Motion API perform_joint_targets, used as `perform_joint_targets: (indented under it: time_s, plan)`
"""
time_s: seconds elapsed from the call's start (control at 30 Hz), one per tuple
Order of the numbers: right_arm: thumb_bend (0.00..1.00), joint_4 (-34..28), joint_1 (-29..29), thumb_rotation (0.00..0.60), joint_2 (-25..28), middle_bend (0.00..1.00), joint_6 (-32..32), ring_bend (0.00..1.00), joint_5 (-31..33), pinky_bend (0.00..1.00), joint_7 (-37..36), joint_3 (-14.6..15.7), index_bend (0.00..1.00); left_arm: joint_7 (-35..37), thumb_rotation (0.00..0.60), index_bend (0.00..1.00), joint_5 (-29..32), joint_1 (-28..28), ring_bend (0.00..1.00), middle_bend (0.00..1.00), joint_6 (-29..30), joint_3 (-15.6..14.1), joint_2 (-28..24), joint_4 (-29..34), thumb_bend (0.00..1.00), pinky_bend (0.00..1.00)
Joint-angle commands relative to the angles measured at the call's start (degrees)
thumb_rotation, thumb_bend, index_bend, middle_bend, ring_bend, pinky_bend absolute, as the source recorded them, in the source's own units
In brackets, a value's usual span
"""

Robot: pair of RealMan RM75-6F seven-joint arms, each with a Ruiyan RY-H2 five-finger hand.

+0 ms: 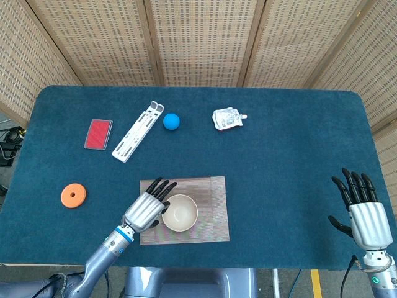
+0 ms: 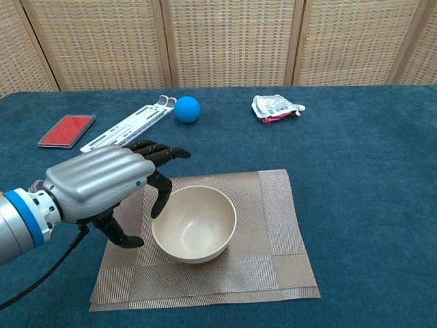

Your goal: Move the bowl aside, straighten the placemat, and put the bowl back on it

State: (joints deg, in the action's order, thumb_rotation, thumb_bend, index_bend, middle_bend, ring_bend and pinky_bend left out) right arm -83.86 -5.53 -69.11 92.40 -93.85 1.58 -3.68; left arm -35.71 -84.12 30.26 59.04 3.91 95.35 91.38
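A small, round, cream-coloured bowl (image 2: 194, 223) with a smooth, matte wall is seen upright on a brown-grey woven rectangular placemat (image 2: 280, 225), which lies slightly askew near the front edge of the blue felt-covered desk (image 1: 291, 155). The bowl sits left of the mat's middle.

The left robot hand (image 2: 102, 184) is held just beside the bowl's left wall, fingers spread and curved towards it, thumb low near the mat; nothing is grasped, and whether a fingertip touches the rim cannot be told. The right robot hand (image 1: 363, 214) is seen released, fingers apart, well away at the near right corner of the desk.

The bowl is judged light, rigid and probably somewhat slippery, and breakable if ceramic. It is best taken across the rim, thumb outside on the left wall and fingers inside or over the far edge; a one-sided push would likely slide it and drag the mat. The mat is judged thin, flexible and light, better shifted by flat pressure at its edges than by pinching.
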Motion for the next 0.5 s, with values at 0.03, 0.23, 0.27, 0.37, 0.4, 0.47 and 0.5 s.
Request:
perform_joint_targets:
  time_s: [0.03, 0.23, 0.27, 0.37, 0.4, 0.47, 0.5]
  plan:
    - [0.02, -0.1, 0.0, 0.600, 0.0, 0.00, 0.0, 0.00, -0.1, 0.00, 0.1, 0.1, 0.16, -0.2, 0.600, 0.58, 0.8, 0.7, 0.00, 0.00, -0.6, 0.1, 1.1, -0.8, 0.16, 0.00]
    - [0.02, -0.1, 0.1, 0.600, 0.1, 0.00, 0.0, 0.00, 0.1, 0.00, -0.3, 0.0, 0.16, -1.0, 0.600, 0.60, 3.0, 2.0, 0.00, 0.00, -2.0, 0.1, 3.7, -2.7, 0.21, 0.00]
    - [0.02, -0.2, 0.1, 0.600, 0.2, 0.00, 0.0, 0.00, 0.1, 0.00, -0.5, 0.0, 0.16, -1.1, 0.600, 0.61, 3.3, 2.2, 0.00, 0.00, -2.2, 0.1, 4.0, -3.0, 0.23, 0.00]
    - [0.02, -0.2, 0.0, 0.600, 0.3, 0.00, 0.0, 0.00, 0.2, 0.00, -0.8, -0.1, 0.16, -1.3, 0.600, 0.66, 4.1, 2.7, 0.00, 0.00, -2.7, 0.1, 5.0, -4.0, 0.36, 0.00]
    - [0.02, -0.1, 0.1, 0.600, 0.3, 0.00, 0.0, 0.00, 0.2, 0.00, -0.9, -0.1, 0.16, -1.3, 0.600, 0.69, 4.2, 2.8, 0.00, 0.00, -2.7, 0.0, 5.3, -4.2, 0.41, 0.00]
    - [0.02, -0.2, 0.1, 0.600, 0.4, 0.00, 0.1, 0.00, 0.1, 0.00, -1.3, -0.1, 0.16, -1.4, 0.600, 0.73, 3.8, 2.9, 0.00, 0.00, -2.0, -0.4, 5.9, -5.0, 0.49, 0.00]
    - [0.02, -0.2, 0.1, 0.600, 0.5, 0.00, 0.2, 0.00, 0.1, 0.00, -1.5, -0.1, 0.16, -1.2, 0.600, 0.75, 3.3, 2.6, 0.00, 0.00, -1.1, -0.6, 6.0, -5.3, 0.52, 0.00]
